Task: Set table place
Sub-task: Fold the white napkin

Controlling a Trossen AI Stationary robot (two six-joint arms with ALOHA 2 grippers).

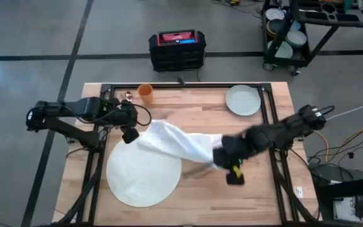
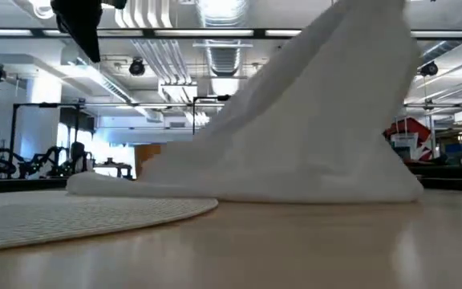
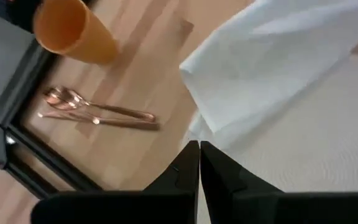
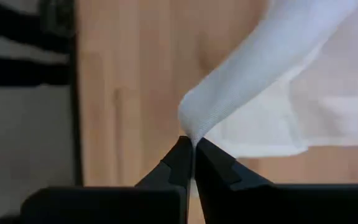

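White cloth (image 1: 178, 144); white woven mat (image 1: 144, 173); orange cup (image 1: 145, 91); copper cutlery (image 3: 95, 112); light-wood table (image 1: 194, 104).

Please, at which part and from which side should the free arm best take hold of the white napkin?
The right end effector is shut on one corner of the white napkin, which is lifted there and drapes down to the round white mat. The left end effector, shut and empty, hovers near the opposite end. It should probably open and pinch that loose low corner from above, on its own side.

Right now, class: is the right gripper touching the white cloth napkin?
Touching. In the right wrist view, the right gripper is shut on a pinched corner of the white cloth napkin, which rises straight from the closed tips with no gap.
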